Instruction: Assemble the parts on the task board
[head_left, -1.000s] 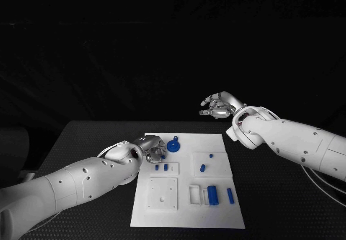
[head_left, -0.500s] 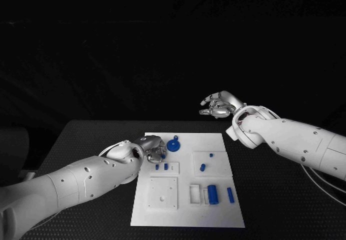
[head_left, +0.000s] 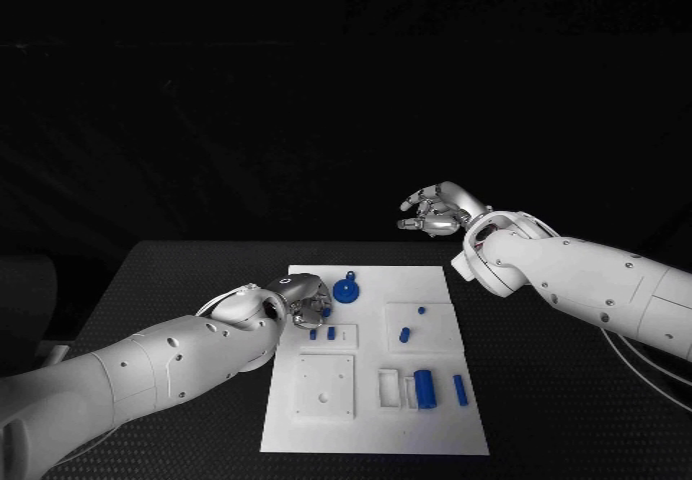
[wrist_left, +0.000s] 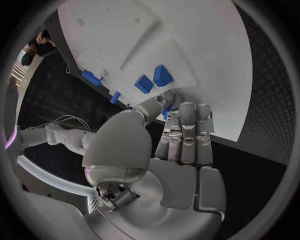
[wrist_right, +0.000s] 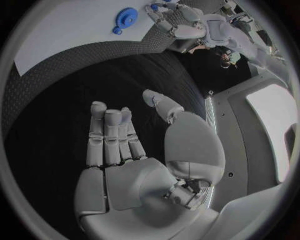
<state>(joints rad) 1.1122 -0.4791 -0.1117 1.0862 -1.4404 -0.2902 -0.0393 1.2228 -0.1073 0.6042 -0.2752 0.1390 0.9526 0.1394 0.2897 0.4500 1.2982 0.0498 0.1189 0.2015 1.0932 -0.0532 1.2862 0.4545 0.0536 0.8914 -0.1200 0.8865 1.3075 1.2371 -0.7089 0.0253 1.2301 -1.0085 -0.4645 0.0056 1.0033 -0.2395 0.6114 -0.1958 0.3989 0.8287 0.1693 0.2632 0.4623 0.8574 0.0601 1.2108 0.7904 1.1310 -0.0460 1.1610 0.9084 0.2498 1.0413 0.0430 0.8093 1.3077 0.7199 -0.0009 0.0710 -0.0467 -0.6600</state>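
The white task board (head_left: 378, 420) lies in the middle of the black table. My left hand (head_left: 299, 299) rests on the board's left edge, fingers curled against the thumb, and pinches a small blue part (wrist_left: 165, 113) that is mostly hidden. On the near side of its fingers two short blue pegs (wrist_left: 153, 79) stand in a raised block (head_left: 329, 337). A round blue gear (head_left: 348, 291) lies further back. My right hand (head_left: 434, 213) is raised above the table's far side, fingers apart and holding nothing. In the right wrist view its fingers (wrist_right: 111, 137) show against the black space beyond the table, with the gear (wrist_right: 126, 18) far off.
A blue cylinder (head_left: 426, 386) and a blue bar (head_left: 462, 391) lie at the board's near right beside a white slot block (head_left: 389, 388). Two small blue pieces (head_left: 407, 336) stand on the right middle block. A white square plate (head_left: 326, 386) sits near left.
My left hand has barely moved. The right hand has stayed where it was.
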